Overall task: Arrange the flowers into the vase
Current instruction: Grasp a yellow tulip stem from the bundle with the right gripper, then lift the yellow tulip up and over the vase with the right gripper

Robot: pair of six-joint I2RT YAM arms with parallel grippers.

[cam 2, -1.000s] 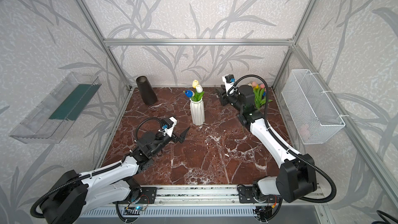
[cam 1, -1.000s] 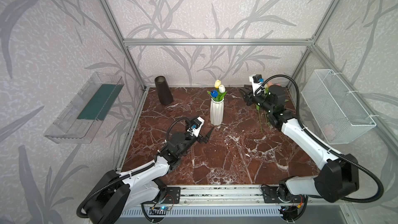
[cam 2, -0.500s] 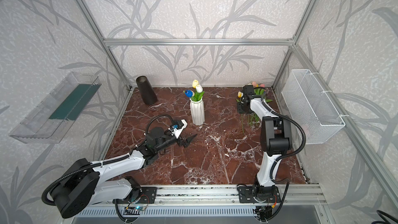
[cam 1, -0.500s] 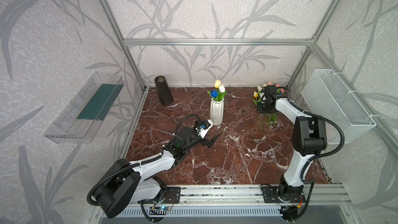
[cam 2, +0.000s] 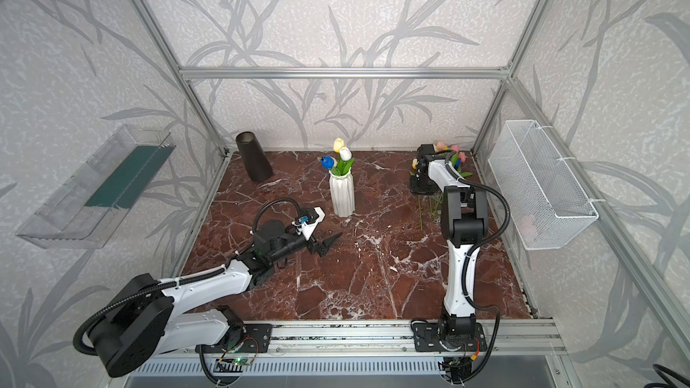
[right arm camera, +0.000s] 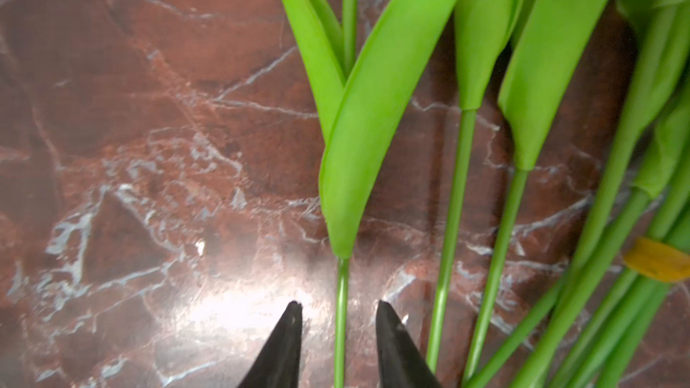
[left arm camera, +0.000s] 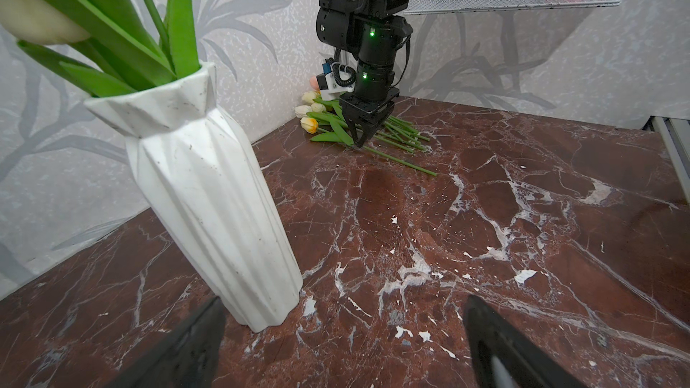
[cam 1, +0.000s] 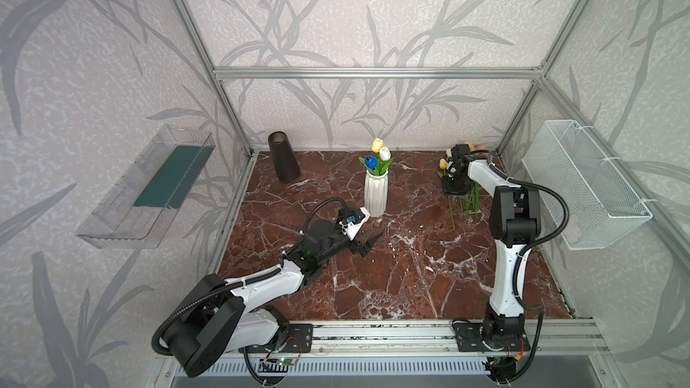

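Our right gripper [right arm camera: 338, 309] straddles a light, bendy stem [right arm camera: 341, 278], jaws apart; we'd pinch below the leaf [right arm camera: 358, 143]; left gripper [left arm camera: 343, 302] gapes empty.

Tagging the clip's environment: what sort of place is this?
Probably a lab robot cell, not a real room: an aluminium frame lined with leaf-print wallpaper, a marble-pattern tabletop, and the left arm and right arm bolted to a front rail.

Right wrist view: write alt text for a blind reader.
The right claw stands open astride one thin green tulip stem, its black tips clear of it on both sides. More leafy green stems lie beside it on the red-brown marble tabletop.
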